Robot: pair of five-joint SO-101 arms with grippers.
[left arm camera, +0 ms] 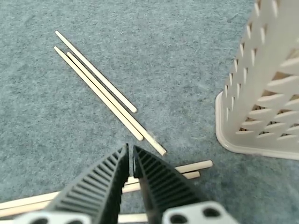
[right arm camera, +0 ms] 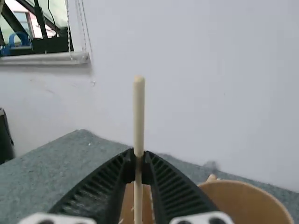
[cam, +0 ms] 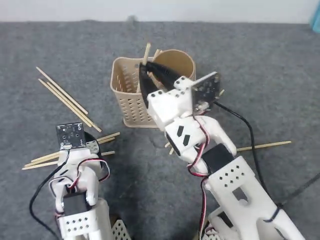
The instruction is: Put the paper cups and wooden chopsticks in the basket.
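High view: the right fingers (cam: 152,73) sit over the basket (cam: 129,97), pinching an upright chopstick (cam: 146,52). It is just beside the paper cup (cam: 176,61), which stands in the basket. A lone chopstick (cam: 263,146) lies on the grey bench (cam: 260,65), well back from them, near that arm.

Left wrist view: the left fingers (left arm camera: 125,155) are pressed almost together, with nothing between them. 3 loose chopsticks (left arm camera: 100,88) lie just ahead of the tips, and 3 more (left arm camera: 192,167) lie crosswise under the fingers. The basket stands apart, off to one side.

Right wrist view: the right fingers clamp the chopstick, which rises straight past their tips. The paper cup's rim is beneath them.
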